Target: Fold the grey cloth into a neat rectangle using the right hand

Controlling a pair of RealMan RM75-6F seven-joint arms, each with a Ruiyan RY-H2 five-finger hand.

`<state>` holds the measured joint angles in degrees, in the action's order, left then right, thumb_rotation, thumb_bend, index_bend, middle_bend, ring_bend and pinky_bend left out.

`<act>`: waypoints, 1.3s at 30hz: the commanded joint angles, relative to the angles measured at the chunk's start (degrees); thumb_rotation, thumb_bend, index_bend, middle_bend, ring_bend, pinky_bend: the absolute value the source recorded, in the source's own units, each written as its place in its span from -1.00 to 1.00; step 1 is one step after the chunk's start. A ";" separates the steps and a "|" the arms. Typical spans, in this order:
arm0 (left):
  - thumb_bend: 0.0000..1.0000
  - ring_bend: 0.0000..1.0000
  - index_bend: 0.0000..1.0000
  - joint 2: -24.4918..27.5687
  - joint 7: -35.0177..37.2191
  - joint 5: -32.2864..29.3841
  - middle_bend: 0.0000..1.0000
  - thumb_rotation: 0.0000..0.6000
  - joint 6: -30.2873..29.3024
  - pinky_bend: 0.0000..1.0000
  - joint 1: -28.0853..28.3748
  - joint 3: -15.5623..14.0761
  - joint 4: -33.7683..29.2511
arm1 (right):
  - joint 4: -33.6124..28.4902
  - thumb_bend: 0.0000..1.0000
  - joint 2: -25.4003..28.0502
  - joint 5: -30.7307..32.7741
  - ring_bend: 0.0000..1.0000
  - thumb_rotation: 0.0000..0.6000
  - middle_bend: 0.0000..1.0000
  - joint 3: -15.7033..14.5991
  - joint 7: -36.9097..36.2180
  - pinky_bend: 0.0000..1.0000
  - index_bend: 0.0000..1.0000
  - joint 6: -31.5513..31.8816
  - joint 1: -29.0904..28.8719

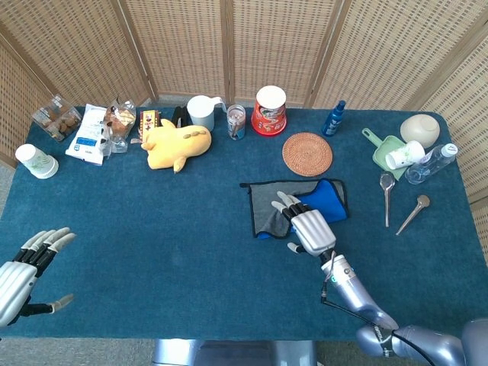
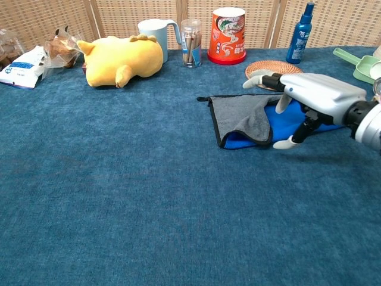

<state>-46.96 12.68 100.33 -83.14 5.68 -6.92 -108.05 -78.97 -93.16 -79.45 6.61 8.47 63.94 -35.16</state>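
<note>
Head view overhead, chest view low—both share table (image 1: pixel 152 229).
</note>
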 commanded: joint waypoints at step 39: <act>-0.53 -1.00 -0.86 0.07 0.35 -0.02 -1.00 1.00 -0.07 -0.87 0.11 0.04 0.05 | 12.39 -0.71 -13.06 -3.34 -0.81 1.00 -1.00 1.93 -6.83 -0.30 -0.84 6.61 1.61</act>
<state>-46.88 13.02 100.31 -83.21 5.79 -6.87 -107.99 -66.70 -106.07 -82.74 8.48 1.75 70.51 -33.55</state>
